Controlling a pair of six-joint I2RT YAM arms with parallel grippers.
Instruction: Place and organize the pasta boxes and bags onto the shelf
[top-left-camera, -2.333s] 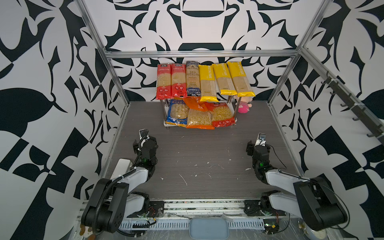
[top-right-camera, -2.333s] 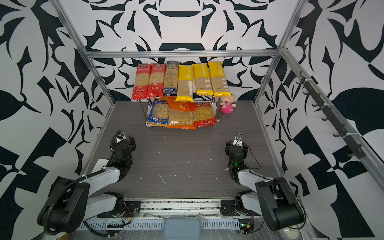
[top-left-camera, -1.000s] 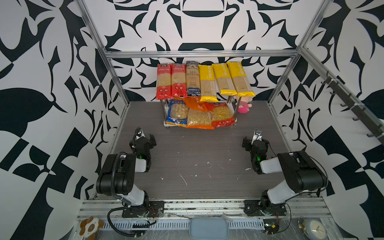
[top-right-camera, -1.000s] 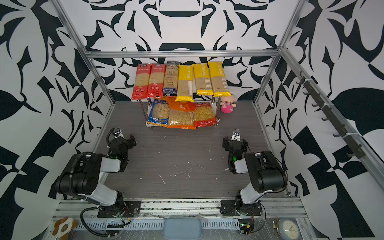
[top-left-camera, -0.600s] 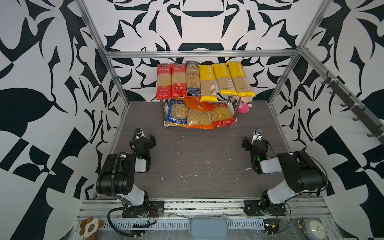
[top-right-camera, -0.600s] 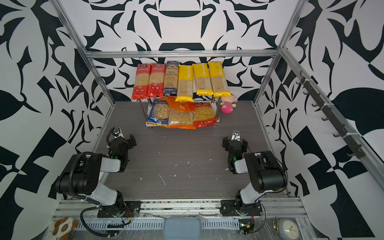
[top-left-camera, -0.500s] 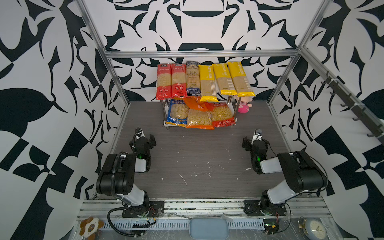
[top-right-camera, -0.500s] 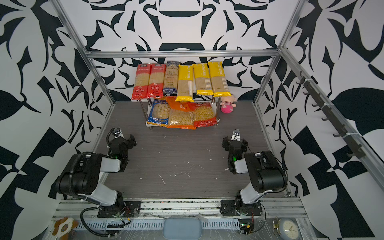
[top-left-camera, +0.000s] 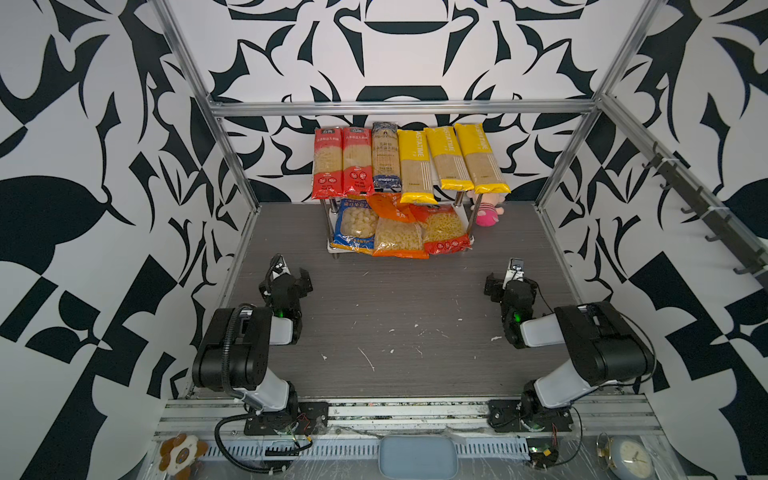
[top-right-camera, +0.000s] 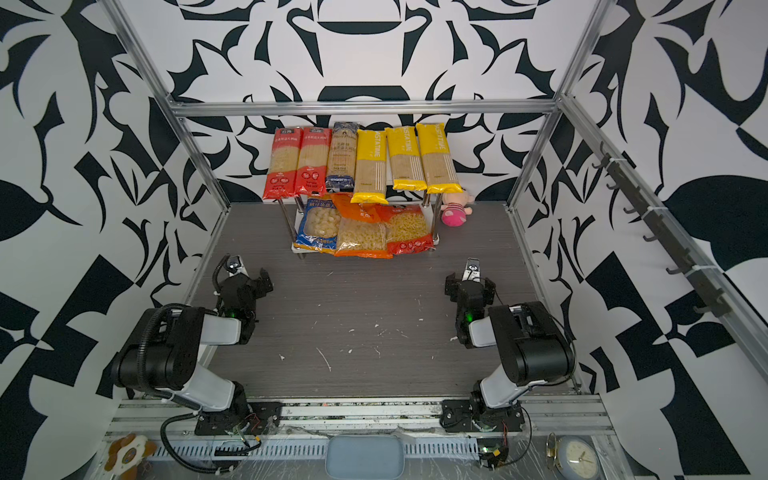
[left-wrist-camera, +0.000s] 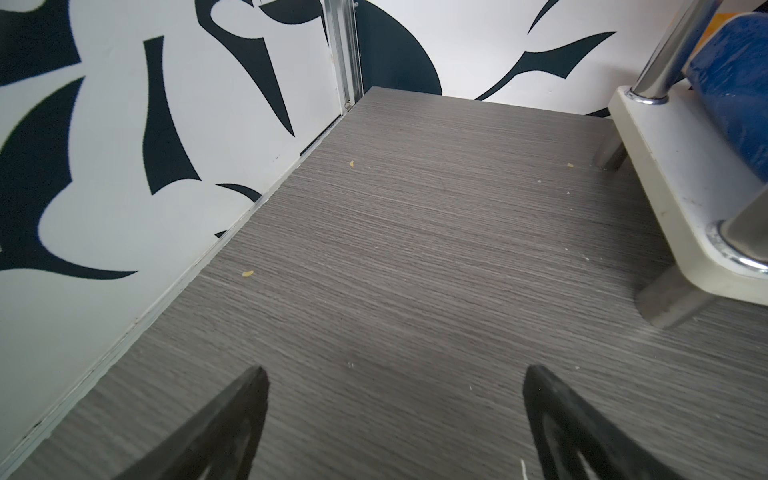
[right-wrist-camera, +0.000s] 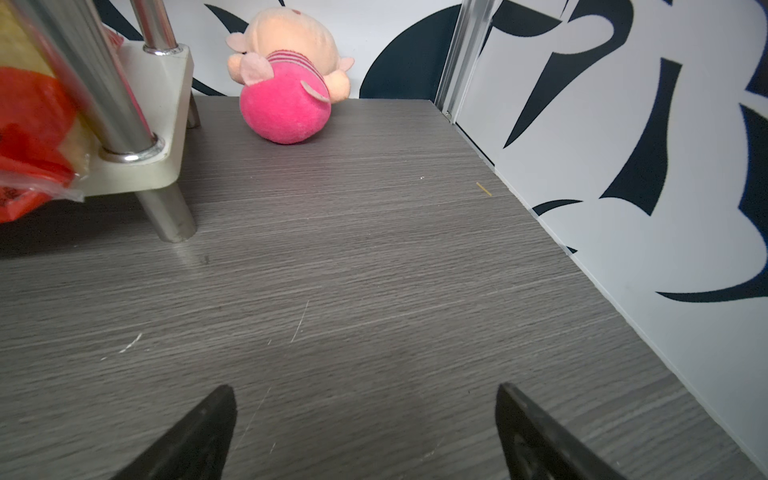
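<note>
Grey wood-grain worktop was bare between the arms. The two-tier white-board shelf with chrome posts sat ahead of both: forward-right of the left gripper, forward-left of the right gripper, well apart from each and about equally far. Six long spaghetti packs lay on the top tier, long axes running away from the grippers. Three wide short-pasta bags lay on the lower tier. Both grippers were spread wide, empty, low over the worktop. Looked done. Any straightening of the slightly skewed yellow packs would suit the right gripper, which was nearer that end.
</note>
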